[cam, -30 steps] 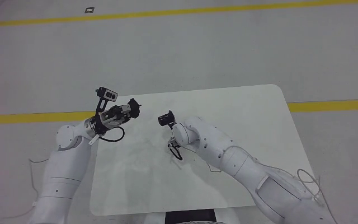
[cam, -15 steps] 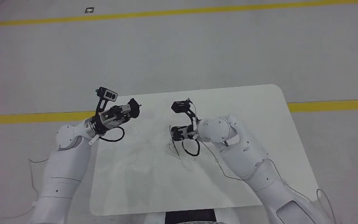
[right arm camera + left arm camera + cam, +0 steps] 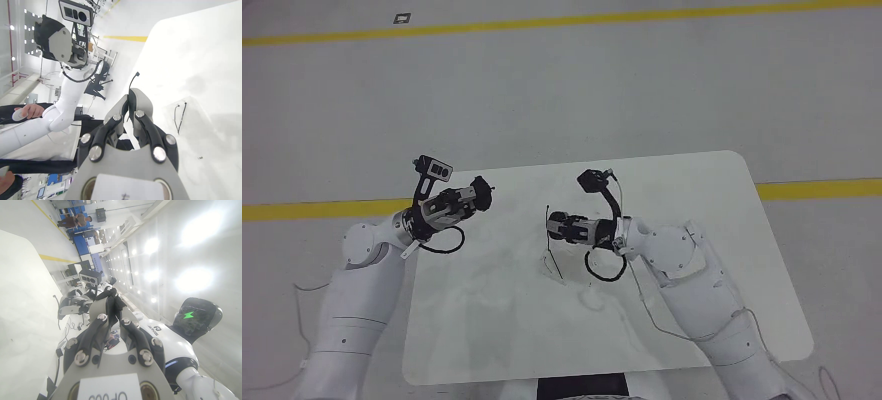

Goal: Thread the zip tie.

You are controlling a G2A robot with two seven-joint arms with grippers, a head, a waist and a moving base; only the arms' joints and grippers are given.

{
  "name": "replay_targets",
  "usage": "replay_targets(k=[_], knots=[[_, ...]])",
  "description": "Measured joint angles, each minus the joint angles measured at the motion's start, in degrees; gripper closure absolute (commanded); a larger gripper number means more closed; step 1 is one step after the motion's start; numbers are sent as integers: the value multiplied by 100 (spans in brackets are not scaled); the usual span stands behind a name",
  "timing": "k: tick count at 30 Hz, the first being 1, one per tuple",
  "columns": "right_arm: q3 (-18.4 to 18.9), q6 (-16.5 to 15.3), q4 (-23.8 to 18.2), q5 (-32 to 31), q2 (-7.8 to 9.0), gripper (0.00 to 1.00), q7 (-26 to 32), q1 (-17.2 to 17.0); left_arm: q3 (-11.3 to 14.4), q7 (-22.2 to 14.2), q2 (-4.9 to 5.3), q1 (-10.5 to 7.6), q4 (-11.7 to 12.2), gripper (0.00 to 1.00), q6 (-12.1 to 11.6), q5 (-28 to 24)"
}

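1. Clamped in right gripper point(image 3: 129, 98): zip tie point(image 3: 133, 81), pinched partway along the strap, over the middle of the desk point(image 3: 692, 200).
2. Long axis running from far edge toward near edge; head at the far end, both ends free.
3. Parked well apart toward the left edge: left gripper point(image 3: 482, 193), fingers together, nothing seen between.
4. Probably next: closing that sideways gap to take a free end.
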Motion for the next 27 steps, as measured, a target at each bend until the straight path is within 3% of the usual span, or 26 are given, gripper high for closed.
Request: replay_targets(k=[4,10,14,23,27], knots=[[28,-65,-91,36,6,100,-300,-70,17,78,-4,26,-6,100,5,34],[153,-649,-628,-143,36,100,-1496,-288,187,830,-85,295,-175,100,0,284],[44,-1000,-830,-573,41,100,-2318,-449,386,1349,-213,465,-302,100,0,491],[-126,-1492,-768,-1319,65,100,-3445,-617,794,2520,-573,573,-571,100,0,1113],[-122,-1502,-779,-1318,72,100,-3469,-624,796,2574,-589,583,-588,100,0,1131]])
